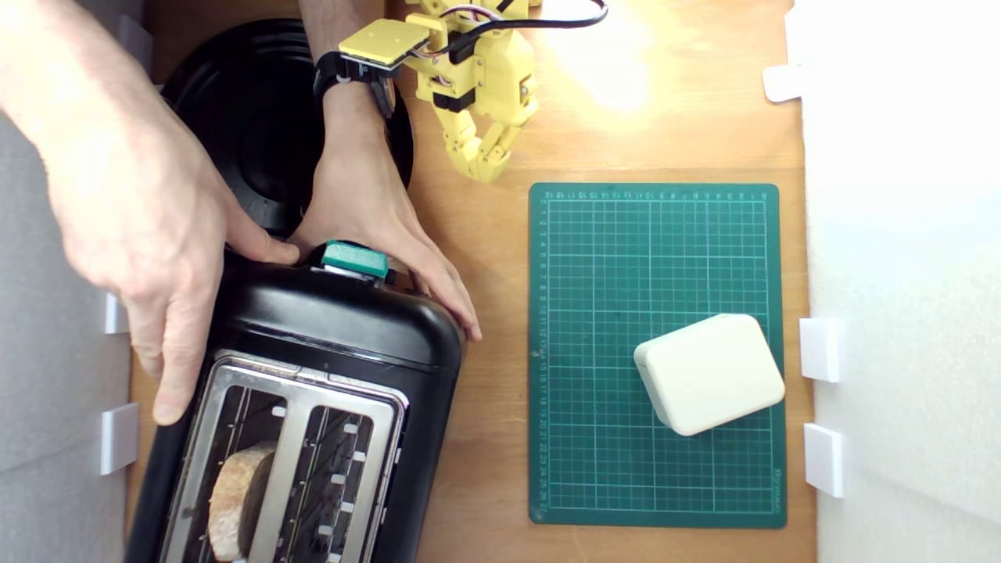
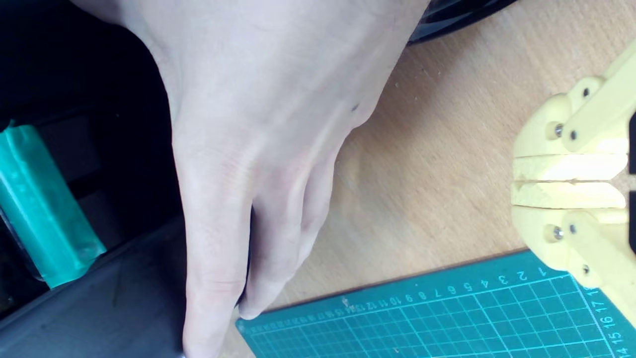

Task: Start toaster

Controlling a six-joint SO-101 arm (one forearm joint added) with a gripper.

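a person's hands grip the toaster at the exterior view's lower left, so nothing started yet; the gripper hangs well apart, pinched closed and empty; next it must reach the teal lever and press down

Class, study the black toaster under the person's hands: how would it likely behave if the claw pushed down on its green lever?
The toaster looks bulky and broad-based, so it probably would not tip. Its glossy shell may slide on the smooth wooden table; two hands appear to steady it. The lever knob is small and smooth, so the shut claw could slip off.
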